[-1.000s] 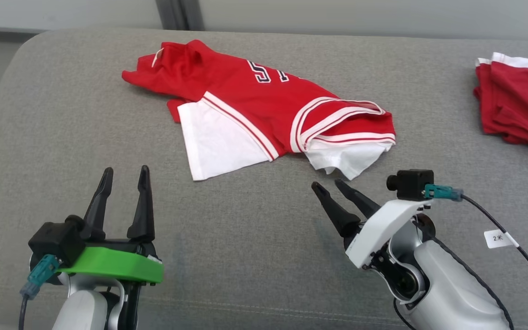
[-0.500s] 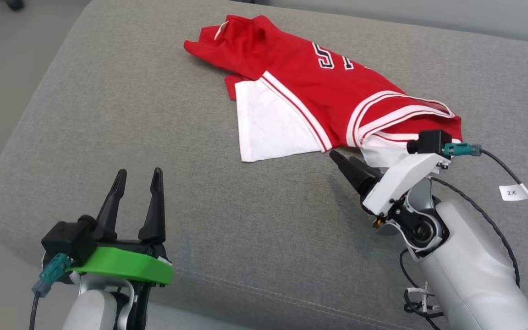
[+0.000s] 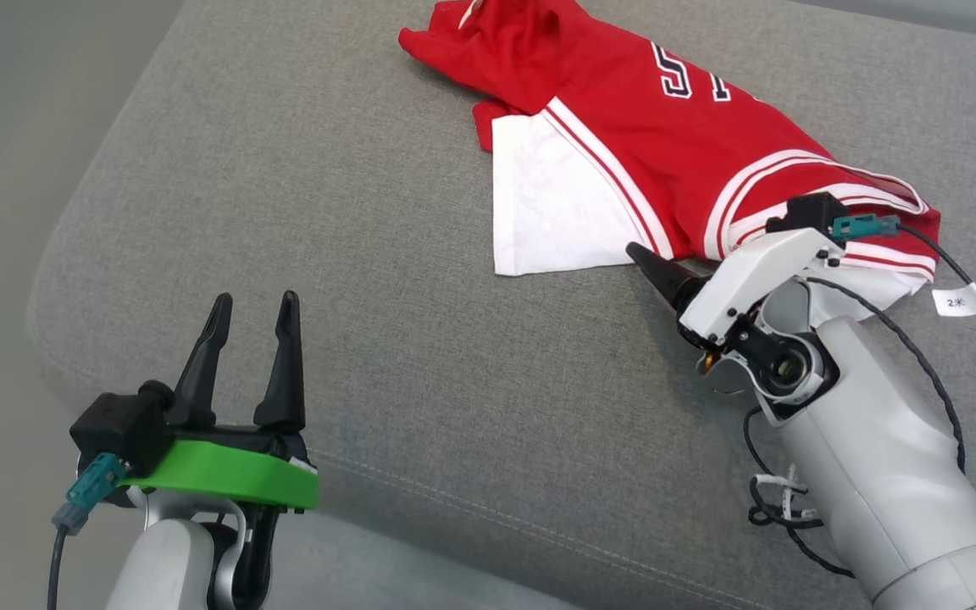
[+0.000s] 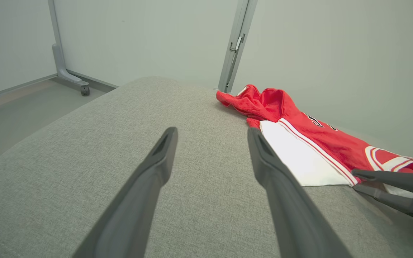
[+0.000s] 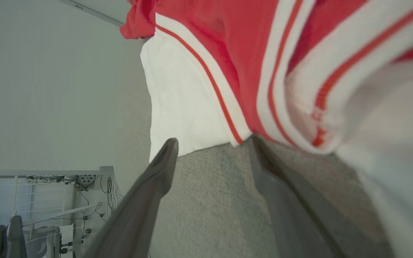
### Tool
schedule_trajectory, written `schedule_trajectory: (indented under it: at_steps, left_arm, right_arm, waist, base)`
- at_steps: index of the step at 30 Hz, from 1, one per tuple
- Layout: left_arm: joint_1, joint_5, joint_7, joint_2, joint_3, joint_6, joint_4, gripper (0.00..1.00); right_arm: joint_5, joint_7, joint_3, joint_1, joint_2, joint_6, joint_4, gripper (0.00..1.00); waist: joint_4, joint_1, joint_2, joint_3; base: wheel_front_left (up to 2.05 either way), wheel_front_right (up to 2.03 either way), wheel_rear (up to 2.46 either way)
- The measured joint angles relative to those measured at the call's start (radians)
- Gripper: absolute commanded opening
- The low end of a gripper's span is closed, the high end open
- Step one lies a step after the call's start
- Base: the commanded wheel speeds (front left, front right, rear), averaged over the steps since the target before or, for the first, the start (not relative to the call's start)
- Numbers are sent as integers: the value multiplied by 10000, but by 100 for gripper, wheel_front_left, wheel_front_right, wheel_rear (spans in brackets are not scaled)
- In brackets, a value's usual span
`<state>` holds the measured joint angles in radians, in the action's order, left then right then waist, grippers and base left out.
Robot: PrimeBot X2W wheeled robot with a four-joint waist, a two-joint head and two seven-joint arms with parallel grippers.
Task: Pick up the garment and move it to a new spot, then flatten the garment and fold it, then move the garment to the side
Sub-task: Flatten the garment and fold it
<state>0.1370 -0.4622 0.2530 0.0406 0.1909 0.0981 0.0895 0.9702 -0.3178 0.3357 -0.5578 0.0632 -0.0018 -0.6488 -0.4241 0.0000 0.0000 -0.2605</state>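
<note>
The red-and-white garment (image 3: 691,144) lies rumpled toward the far side of the grey cushion (image 3: 327,254). It looks light, limp and floppy, likely to drape and bunch once lifted, so the banded hem (image 5: 264,107) nearest the right gripper (image 3: 642,257) seems a fair hold. That gripper's fingers are spread and empty, tips just beside the hem. The left gripper (image 3: 255,301) hangs well apart, fingers spread too.

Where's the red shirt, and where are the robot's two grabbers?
Shirt (image 3: 623,110): head view, red middle.
Left gripper (image 3: 256,298): head view, between its fingertips.
Right gripper (image 5: 213,141): right wrist view, between its fingertips.
</note>
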Motion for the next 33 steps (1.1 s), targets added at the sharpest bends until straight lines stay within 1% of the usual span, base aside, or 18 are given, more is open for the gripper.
schedule_trajectory:
  at_steps: [1,3,8,9,10,12,13,18,22,23,25,28,29,33]
  left_arm:
    - [19,-6,0,-4,2,0,4,100]
    - [39,-6,0,-10,2,4,8,100]
    - [80,-8,0,-31,-35,31,54,100]
    - [81,-19,0,-31,-56,31,61,100]
    - [81,-71,0,-31,-65,31,65,100]
    - [81,-115,0,-31,-63,31,71,100]
    - [82,-121,0,-31,-65,31,73,100]
    - [87,-176,0,-35,-190,31,98,100]
    - [87,-174,0,-38,-257,31,100,100]
    - [87,-174,0,-38,-257,31,100,100]
    - [87,-173,0,-38,-282,33,100,100]
    - [87,-155,0,-40,-353,31,100,100]
    - [87,-77,0,-40,-385,33,100,100]
    - [87,31,2,-40,-587,33,102,100]
  right_arm:
    - [33,0,-13,-105,0,-21,-69,100]
    - [127,-6,-29,-281,4,-186,-207,100]
    - [387,-13,4,-700,38,-353,-527,100]
    - [443,-13,36,-766,40,-353,-583,84]
    - [477,-13,67,-825,44,-357,-644,60]
    - [493,-13,161,-939,56,-368,-761,24]
    - [497,0,198,-983,59,-368,-809,0]
    - [619,38,453,-1102,54,-336,-1076,0]
    - [761,334,543,-1103,40,-153,-1191,0]
    - [761,334,543,-1103,40,-153,-1191,0]
    - [788,474,608,-1107,40,29,-1183,0]
    - [1041,685,698,-1107,40,462,-1051,0]
    - [1135,849,771,-1108,40,748,-911,0]
    - [1434,1212,838,-1104,35,1062,-546,0]
  waist:
    - [-42,0,0,-36]
    - [-122,0,0,-101]
    - [-298,0,0,-216]
    - [-319,0,0,-226]
    - [-335,0,0,-231]
    - [-356,0,0,-230]
    - [-362,0,0,-227]
    - [-337,0,0,-150]
    - [-240,0,0,-56]
    - [-240,0,0,-56]
    - [-175,0,0,-8]
    - [-59,0,0,69]
    - [31,0,0,129]
    - [267,0,0,268]
  base:
    - [0,0,0]
    - [0,0,0]
    - [0,0,0]
    - [0,0,0]
    - [0,0,0]
    - [0,0,0]
    - [0,0,0]
    - [0,0,0]
    - [0,0,0]
    - [0,0,0]
    - [0,0,0]
    - [0,0,0]
    - [0,0,0]
    - [0,0,0]
